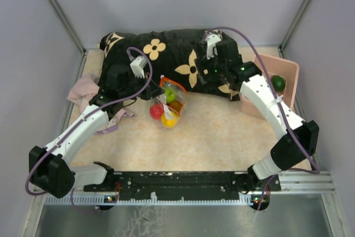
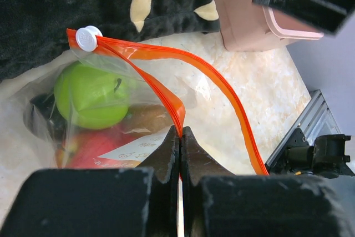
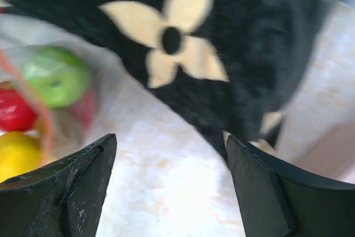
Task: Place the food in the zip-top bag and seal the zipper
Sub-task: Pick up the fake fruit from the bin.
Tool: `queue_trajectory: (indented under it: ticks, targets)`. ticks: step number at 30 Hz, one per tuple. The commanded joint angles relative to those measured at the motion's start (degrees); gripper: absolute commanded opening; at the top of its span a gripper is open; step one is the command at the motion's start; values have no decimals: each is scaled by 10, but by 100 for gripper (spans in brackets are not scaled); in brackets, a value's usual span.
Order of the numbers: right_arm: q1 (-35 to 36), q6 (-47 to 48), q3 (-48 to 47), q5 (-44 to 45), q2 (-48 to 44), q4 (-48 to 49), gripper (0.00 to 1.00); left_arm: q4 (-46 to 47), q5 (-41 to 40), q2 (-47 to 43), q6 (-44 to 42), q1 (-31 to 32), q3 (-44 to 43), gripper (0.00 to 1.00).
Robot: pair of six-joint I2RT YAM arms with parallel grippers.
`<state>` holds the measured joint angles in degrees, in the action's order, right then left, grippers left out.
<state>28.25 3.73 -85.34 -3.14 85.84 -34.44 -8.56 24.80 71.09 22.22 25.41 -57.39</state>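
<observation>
Nearly done, by the look of it. The left gripper point(image 2: 181, 134) has its fingers pressed together on one lip of the zipper point(image 2: 222, 87), about mid-table point(image 1: 222, 137). The bag point(image 2: 141, 95) lies there with its mouth gaping, the two orange strips bowed apart and the white slider point(image 2: 87, 38) at the far end. A green fruit point(image 2: 91, 95) sits inside under the plastic, with a red piece point(image 3: 12, 109) and a yellow piece point(image 3: 16, 154) beside it. Beyond, the right gripper point(image 3: 169, 145) hangs spread and empty over the cloth point(image 1: 166, 54). Farther right, a dark green piece point(image 1: 278, 83) lies in the bin point(image 1: 293, 76). I judge that piece is left to bag, and after it the zipper needs running shut.
</observation>
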Motion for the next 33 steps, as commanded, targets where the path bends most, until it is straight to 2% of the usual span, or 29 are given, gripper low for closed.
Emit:
queue_trajectory:
  ticks: [1,6,12,19,26,29,33]
  targets:
    - [-57,19,-35,115,-28,-34,81,18,-6,-15,-8,2,6,0]
    - [-112,28,-38,210,-20,-44,81,19,-13,-13,-20,2,9,0]
    - [-186,6,-77,246,3,-49,82,23,-17,-16,-27,2,12,0]
    - [-271,-42,-23,277,11,29,82,17,-27,-16,-40,2,10,0]
    - [-335,-32,8,263,63,104,83,20,-37,-26,-46,2,17,0]
    - [-345,1,6,268,92,118,87,16,-41,-27,-46,3,17,0]
    - [-376,12,-2,224,142,114,88,19,-47,-30,-48,2,19,0]
